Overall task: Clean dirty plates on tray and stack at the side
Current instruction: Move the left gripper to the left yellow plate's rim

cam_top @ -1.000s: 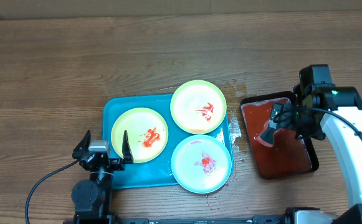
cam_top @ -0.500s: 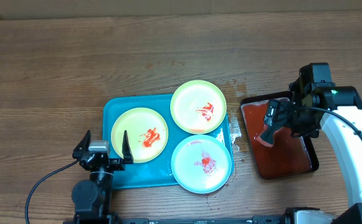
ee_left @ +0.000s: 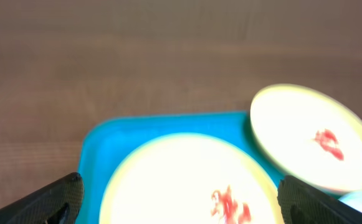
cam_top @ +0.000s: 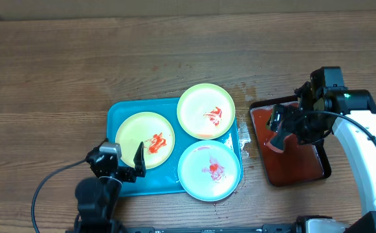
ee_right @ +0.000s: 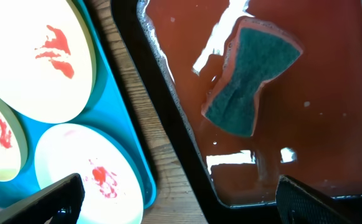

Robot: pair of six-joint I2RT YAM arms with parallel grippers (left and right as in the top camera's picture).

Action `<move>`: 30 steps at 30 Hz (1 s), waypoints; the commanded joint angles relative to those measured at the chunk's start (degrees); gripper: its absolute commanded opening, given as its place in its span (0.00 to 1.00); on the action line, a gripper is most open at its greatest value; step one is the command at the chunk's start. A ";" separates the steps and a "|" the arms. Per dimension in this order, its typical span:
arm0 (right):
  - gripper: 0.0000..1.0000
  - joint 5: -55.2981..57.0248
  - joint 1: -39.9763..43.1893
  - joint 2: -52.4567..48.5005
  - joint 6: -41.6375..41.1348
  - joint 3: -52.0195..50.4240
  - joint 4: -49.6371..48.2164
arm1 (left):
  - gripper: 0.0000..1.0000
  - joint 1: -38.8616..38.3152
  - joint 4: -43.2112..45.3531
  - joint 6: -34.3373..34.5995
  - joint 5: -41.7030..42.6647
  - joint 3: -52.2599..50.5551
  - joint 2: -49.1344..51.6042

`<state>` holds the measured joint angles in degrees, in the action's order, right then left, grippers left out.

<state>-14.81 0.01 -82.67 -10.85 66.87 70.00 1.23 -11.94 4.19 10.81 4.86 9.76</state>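
Observation:
The turquoise tray (cam_top: 113,116) holds three plates with red smears: a yellow-green plate (cam_top: 145,140), a pale green plate (cam_top: 206,111) and a pale blue plate (cam_top: 210,169). My left gripper (cam_top: 120,162) is open and empty at the tray's near left edge. In the left wrist view its jaws (ee_left: 187,205) straddle the yellow-green plate (ee_left: 181,174), with the pale green plate (ee_left: 311,137) behind. My right gripper (cam_top: 285,124) is open and empty above the black tray. Its wrist view (ee_right: 184,205) shows the pale green plate (ee_right: 37,59) and the pale blue plate (ee_right: 84,174).
A black tray (cam_top: 325,169) of red liquid stands right of the turquoise tray. A green-and-pink sponge (ee_right: 252,81) lies in it, and shows in the overhead view (cam_top: 275,145) too. Bare wood tabletop (cam_top: 77,65) lies behind and to the left. A wet patch (cam_top: 247,87) is near the trays.
My left arm has moved slightly right, its open jaws still at the yellow-green plate. My right gripper has shifted slightly left over the black tray.

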 commanded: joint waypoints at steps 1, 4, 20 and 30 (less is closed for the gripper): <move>1.00 -0.96 0.37 0.31 0.20 1.55 -0.07 | 1.00 0.24 -2.23 1.81 0.44 9.27 8.46; 1.00 -0.96 0.37 0.31 0.20 1.55 -0.09 | 1.00 0.24 -5.44 1.84 0.39 19.65 19.08; 1.00 -0.92 0.37 0.31 -3.13 1.55 0.94 | 1.00 0.24 -53.44 1.84 -3.30 68.30 74.73; 1.00 -0.28 0.39 0.31 -2.67 1.55 0.33 | 1.00 0.24 -49.94 3.17 2.75 68.35 80.59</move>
<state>-15.18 0.03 -82.67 -13.47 67.29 70.70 1.23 -63.29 6.96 11.25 71.61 90.56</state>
